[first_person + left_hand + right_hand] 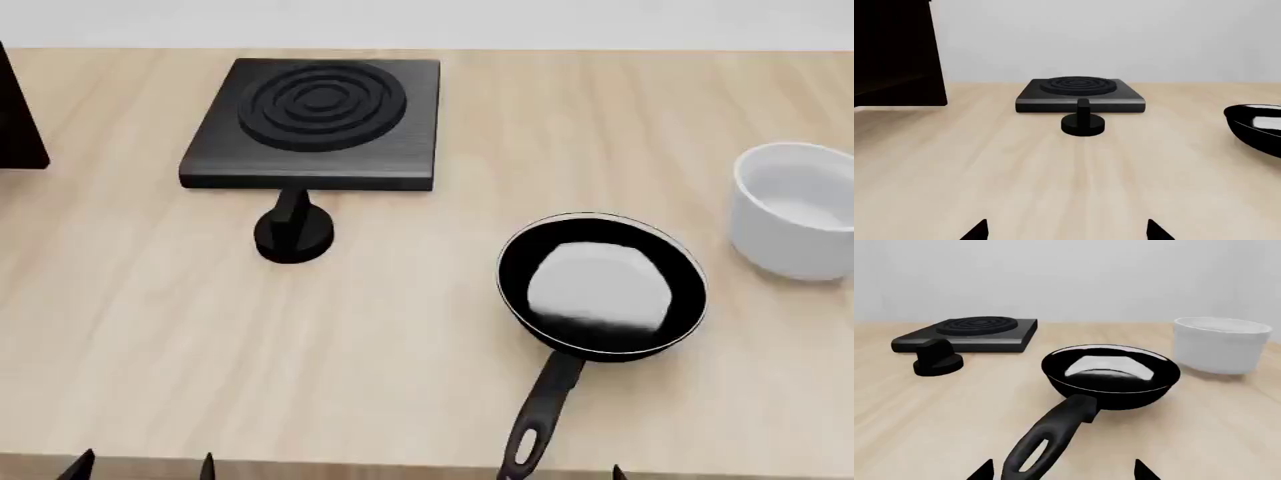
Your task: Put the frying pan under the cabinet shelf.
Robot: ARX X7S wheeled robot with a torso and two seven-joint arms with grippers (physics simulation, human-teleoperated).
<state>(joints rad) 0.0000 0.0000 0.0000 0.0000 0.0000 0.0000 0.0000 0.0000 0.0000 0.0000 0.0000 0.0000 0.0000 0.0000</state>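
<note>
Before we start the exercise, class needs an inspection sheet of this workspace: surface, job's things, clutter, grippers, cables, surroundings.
Surface: pale wooden table.
Job's things: frying pan sits upright on the table, handle toward the robot, not gripped; only a dark corner of the cabinet shows at far left.
Clutter: stove plate at the back; small black knob in front of it; white pot right of the pan.
Grippers: left gripper and right gripper open, empty; right one faces the handle.
Cables: nothing seen.
Surroundings: plain pale wall.
</note>
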